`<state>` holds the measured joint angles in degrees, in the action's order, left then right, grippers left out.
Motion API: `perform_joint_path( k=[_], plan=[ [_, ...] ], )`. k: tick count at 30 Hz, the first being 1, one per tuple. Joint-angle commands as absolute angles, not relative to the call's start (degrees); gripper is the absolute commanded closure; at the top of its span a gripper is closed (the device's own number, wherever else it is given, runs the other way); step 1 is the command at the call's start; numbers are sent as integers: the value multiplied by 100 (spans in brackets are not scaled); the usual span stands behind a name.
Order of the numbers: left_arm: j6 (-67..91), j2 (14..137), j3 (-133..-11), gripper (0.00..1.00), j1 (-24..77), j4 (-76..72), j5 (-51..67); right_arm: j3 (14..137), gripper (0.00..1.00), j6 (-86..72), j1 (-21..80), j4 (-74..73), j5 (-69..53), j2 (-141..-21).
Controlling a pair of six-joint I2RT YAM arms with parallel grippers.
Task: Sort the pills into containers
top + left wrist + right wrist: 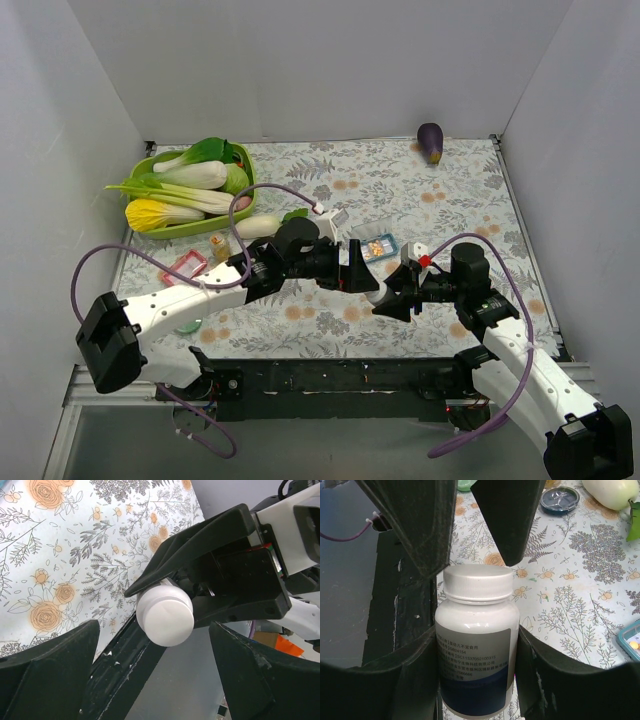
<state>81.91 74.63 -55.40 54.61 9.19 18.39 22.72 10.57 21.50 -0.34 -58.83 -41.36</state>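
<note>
A white pill bottle (476,655) with a grey and blue label and a white screw cap (165,617) is held above the table's near edge, with my right gripper (477,647) shut on its body. My left gripper (155,680) faces the cap end-on, and its fingers (507,515) stand wide open on either side of the cap without touching it. In the top view the two grippers meet near the table's front middle, left gripper (362,272) against right gripper (393,297). A blue-rimmed tray (378,246) behind them holds orange-yellow pills (634,645).
A red-rimmed tray (183,267) lies at the left and a green dish (188,322) shows partly under my left arm. A blue-grey round dish (560,499) sits beyond the bottle. A green vegetable basket (190,185) stands back left, an eggplant (431,142) back right.
</note>
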Motion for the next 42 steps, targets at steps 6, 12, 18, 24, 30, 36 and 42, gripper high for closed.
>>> perform_joint_path(
  k=[6, 12, 18, 24, 30, 36, 42],
  plan=[
    [7832, 7857, -5968, 16, 5528, 1265, 1617, 2514, 99, 1116, 2153, 9, -5915, -4131],
    [7682, 7700, -5810, 20, 5537, 1634, 1406, 2522, 99, 1099, 2162, 9, -5933, -4105],
    [7576, 7252, -5204, 20, 5537, 1714, 1433, 2531, 99, 1037, 2162, 17, -5941, -4096],
    [7506, 6891, -4274, 20, 5196, 1714, 1257, 2549, 99, 1020, 2162, 26, -5950, -4078],
    [7059, 6198, -4104, 16, 5036, 1126, 2046, 2505, 99, 1020, 2162, 9, -5941, -4052],
    [6890, 6248, -4798, 9, 5062, 826, 3006, 2496, 99, 1020, 2162, 35, -5941, -4078],
    [7119, 6942, -5677, 2, 5273, 809, 2743, 2487, 99, 1011, 2162, 62, -5933, -4104]
  ],
)
